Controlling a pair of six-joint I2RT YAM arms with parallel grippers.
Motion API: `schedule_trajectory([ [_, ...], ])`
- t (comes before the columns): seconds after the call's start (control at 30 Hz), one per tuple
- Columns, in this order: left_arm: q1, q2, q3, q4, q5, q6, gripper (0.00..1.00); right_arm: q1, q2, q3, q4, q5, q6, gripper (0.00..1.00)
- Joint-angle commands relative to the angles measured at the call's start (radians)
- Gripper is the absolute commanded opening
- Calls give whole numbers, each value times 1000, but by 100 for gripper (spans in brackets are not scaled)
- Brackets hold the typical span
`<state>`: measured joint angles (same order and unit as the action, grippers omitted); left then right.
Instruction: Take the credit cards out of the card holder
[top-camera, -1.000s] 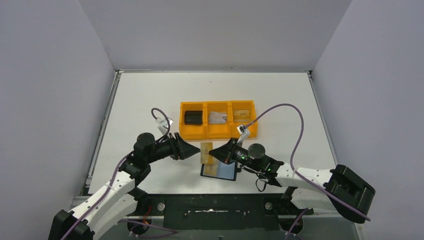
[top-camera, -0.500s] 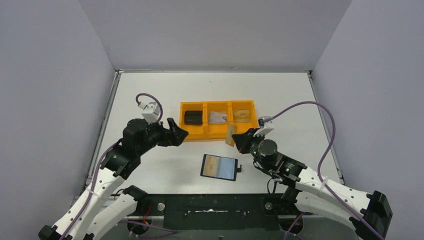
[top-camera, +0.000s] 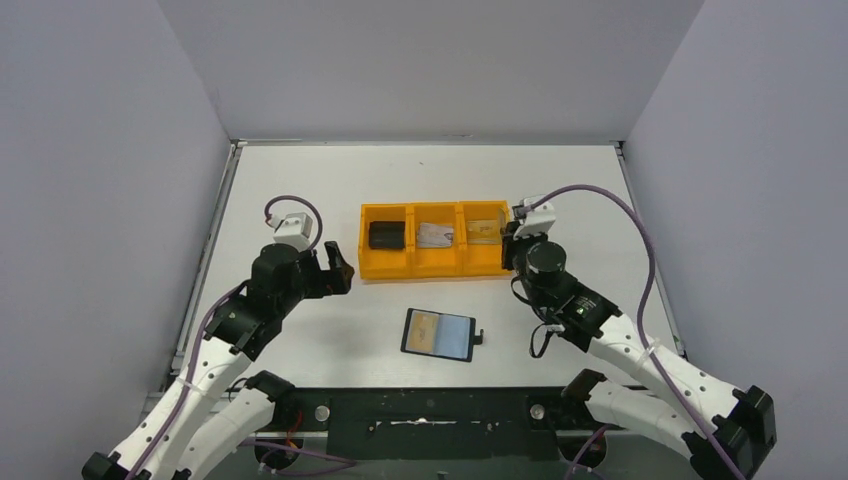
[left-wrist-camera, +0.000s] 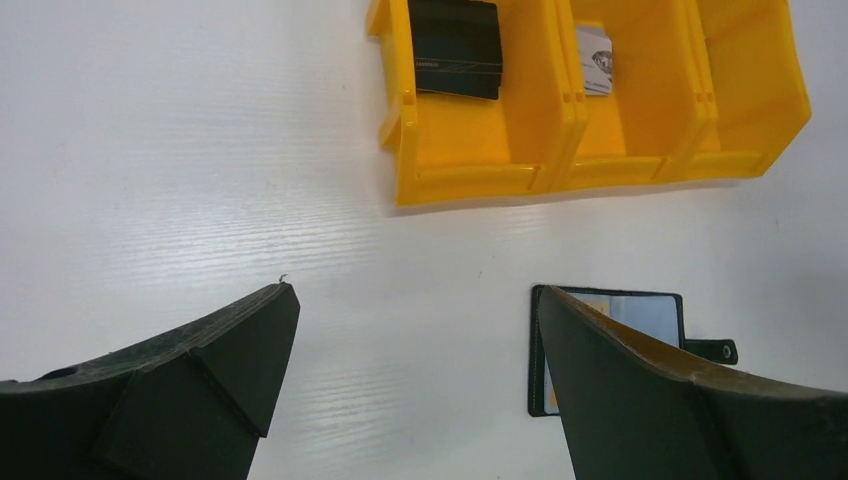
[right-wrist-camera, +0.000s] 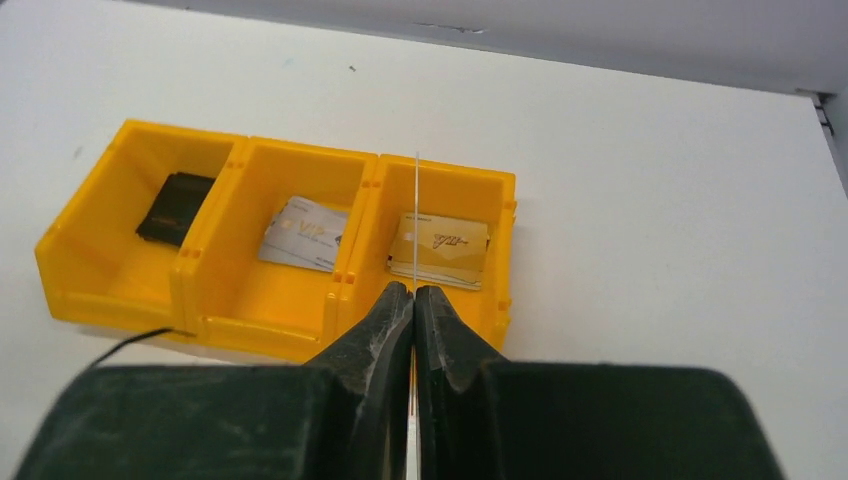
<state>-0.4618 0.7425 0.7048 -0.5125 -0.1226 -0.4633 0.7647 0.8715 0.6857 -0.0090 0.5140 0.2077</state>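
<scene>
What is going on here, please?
The right gripper, shut on a thin card held edge-on, is at the right compartment of the orange tray, where a gold card lies. A silvery card lies in the middle one. The left gripper hangs open beside the tray. The card holder lies open nearby.

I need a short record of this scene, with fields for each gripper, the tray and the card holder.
left gripper: open, empty, above the table
right gripper: shut on held card, near right compartment of tray
tray contents: black cards left, silvery card middle, gold card right
card holder: open on table, one yellowish card inside
</scene>
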Motion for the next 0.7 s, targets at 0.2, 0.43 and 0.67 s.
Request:
schedule_trajectory([
  [0.2, 10, -64, -9, 76, -51, 49, 93, -173, 203, 123, 26, -483, -426, 0],
  [0.43, 14, -72, -20, 91, -17, 61, 93, -181, 278, 154, -5, -534, -664, 0],
  [0.67, 13, -82, -29, 98, 9, 64, 93, -205, 387, 200, -82, -468, -884, 0],
])
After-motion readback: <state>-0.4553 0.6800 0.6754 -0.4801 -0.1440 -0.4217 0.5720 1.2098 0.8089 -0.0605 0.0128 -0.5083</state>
